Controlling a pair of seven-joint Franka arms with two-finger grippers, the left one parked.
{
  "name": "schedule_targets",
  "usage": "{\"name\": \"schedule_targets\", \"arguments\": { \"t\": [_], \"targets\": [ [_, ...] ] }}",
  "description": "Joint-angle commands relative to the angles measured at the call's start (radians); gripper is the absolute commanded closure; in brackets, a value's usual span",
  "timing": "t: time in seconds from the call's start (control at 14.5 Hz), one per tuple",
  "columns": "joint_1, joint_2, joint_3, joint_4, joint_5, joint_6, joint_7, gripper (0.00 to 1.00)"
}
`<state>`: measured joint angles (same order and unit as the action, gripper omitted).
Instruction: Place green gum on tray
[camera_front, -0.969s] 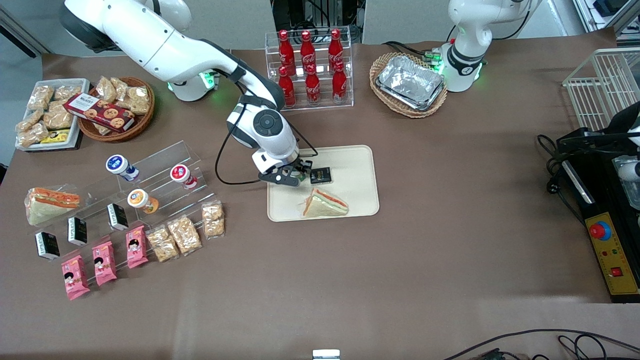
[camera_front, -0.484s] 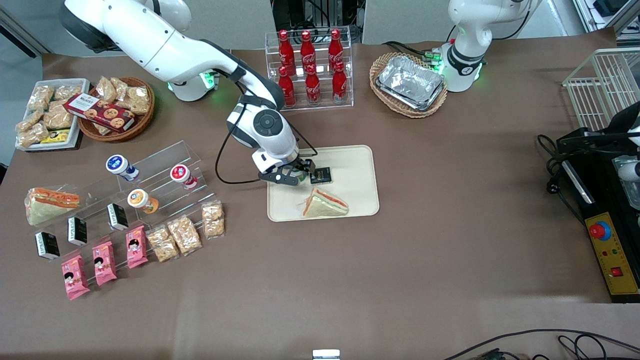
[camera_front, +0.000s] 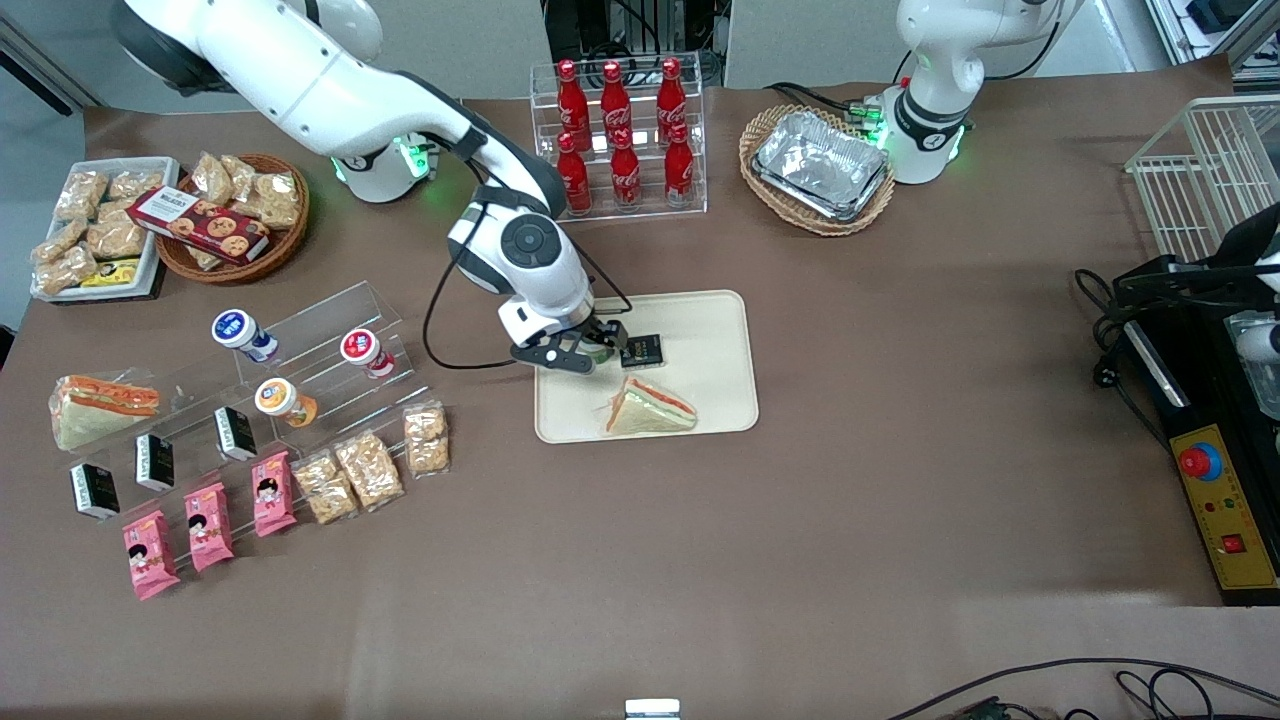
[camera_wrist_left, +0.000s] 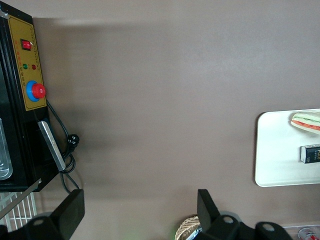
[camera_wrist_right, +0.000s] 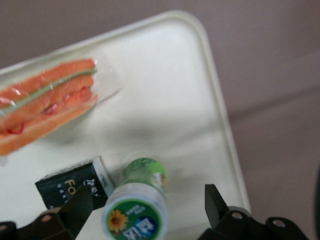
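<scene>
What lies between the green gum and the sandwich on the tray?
In the right wrist view, only bare tray separates the green gum, between the open gripper fingers, from the sandwich.

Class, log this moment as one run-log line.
tool: open, above green gum | green gum: on tray, beside black box | sandwich: on tray

Six cola bottles (camera_front: 618, 135), three pink packets (camera_front: 208, 527), two sandwiches (camera_front: 648, 408)

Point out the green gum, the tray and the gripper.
green gum (camera_wrist_right: 136, 218): right wrist view, on its white lid.
tray (camera_front: 715, 330): front view, on bare surface.
gripper (camera_wrist_right: 150, 210): right wrist view, midway between its open fingertips, over the tray.
</scene>
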<state>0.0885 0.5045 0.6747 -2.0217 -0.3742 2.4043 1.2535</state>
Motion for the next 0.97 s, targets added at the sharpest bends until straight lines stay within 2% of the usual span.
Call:
{"name": "schedule_targets", "arguments": {
  "t": [0.0,0.14,0.21,0.48,0.62,0.9],
  "targets": [
    [-0.061,-0.199,0.060,0.046,0.134,-0.251,-0.112,0.00],
    [-0.091,-0.312,0.045,0.131,0.343,-0.405,-0.303,0.00],
    [-0.108,-0.354,0.013,0.170,0.394,-0.474,-0.374,0.00],
    [-0.111,-0.438,-0.182,0.345,0.428,-0.782,-0.629,0.00],
    [-0.113,-0.477,-0.289,0.389,0.446,-0.879,-0.771,0.00],
    [-0.113,-0.567,-0.515,0.390,0.434,-0.970,-1.136,0.00]
  ]
}}
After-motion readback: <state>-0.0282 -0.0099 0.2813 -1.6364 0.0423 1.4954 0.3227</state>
